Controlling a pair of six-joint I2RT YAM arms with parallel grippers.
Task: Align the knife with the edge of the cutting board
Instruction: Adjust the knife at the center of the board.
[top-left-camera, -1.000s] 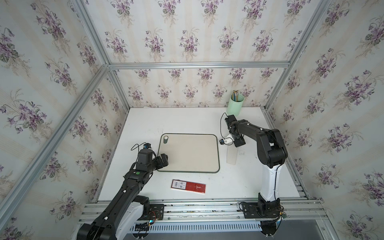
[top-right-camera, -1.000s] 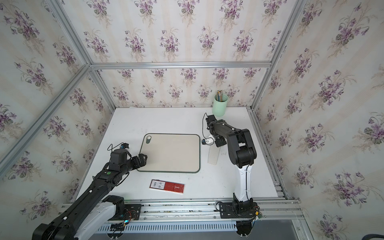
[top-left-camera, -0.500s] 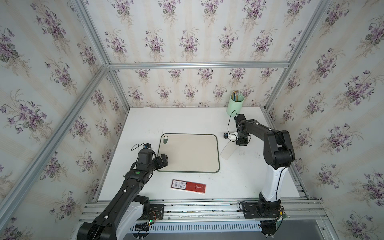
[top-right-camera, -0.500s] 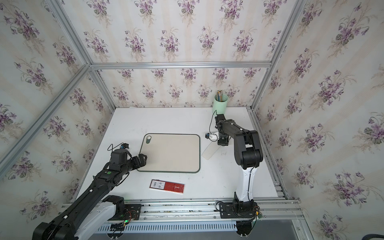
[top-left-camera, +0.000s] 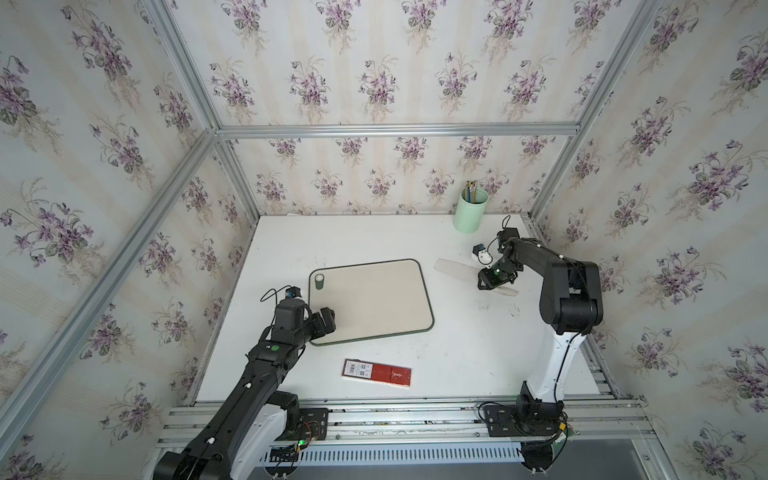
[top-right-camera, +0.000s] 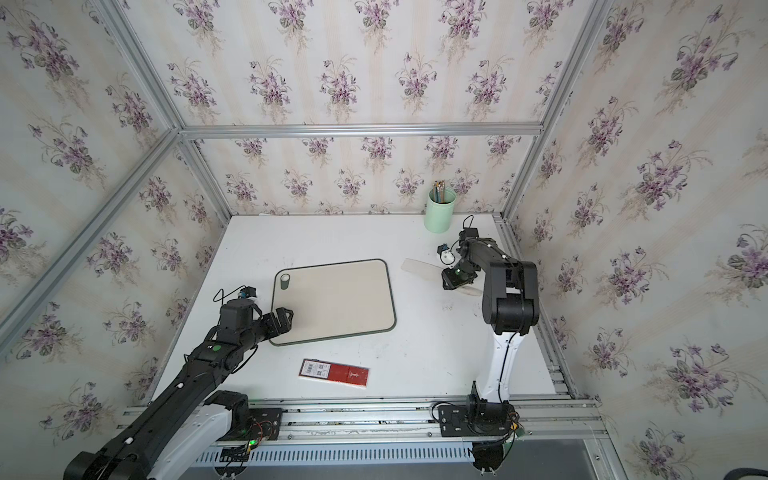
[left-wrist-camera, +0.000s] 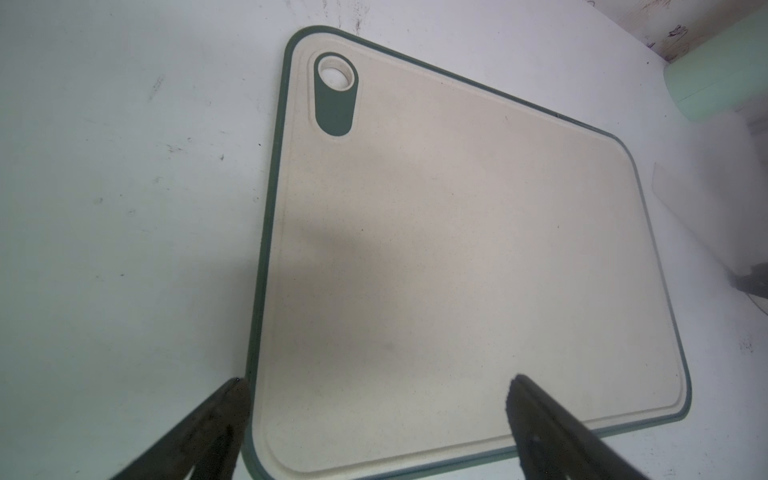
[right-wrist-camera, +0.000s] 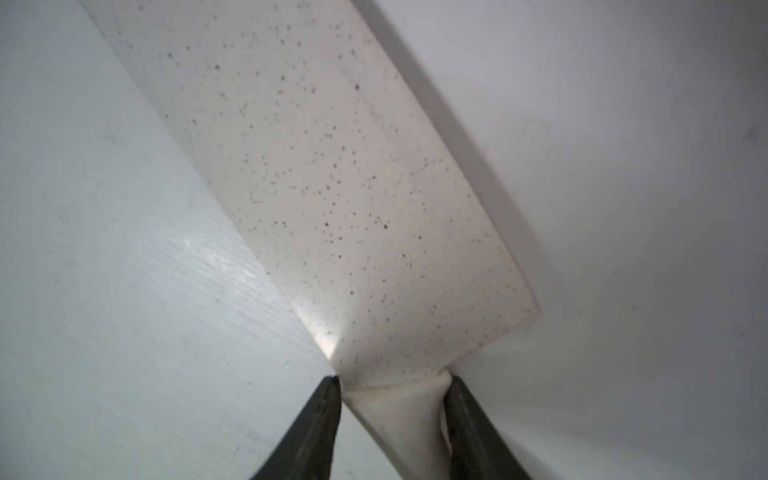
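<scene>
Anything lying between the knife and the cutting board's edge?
Nothing visible does. Bare white table separates the white cleaver-like knife from the facing edge of the beige green-rimmed cutting board. The mint pencil cup and red flat package sit off that path.

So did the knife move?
Yes. The knife has turned. Before, it lay along the board's right edge. Now it lies crosswise, blade toward the board, nearer the cup, with the right claw on its handle.

Speckled cream knife (right-wrist-camera: 332, 187), green-rimmed beige cutting board (left-wrist-camera: 457, 249)
</scene>
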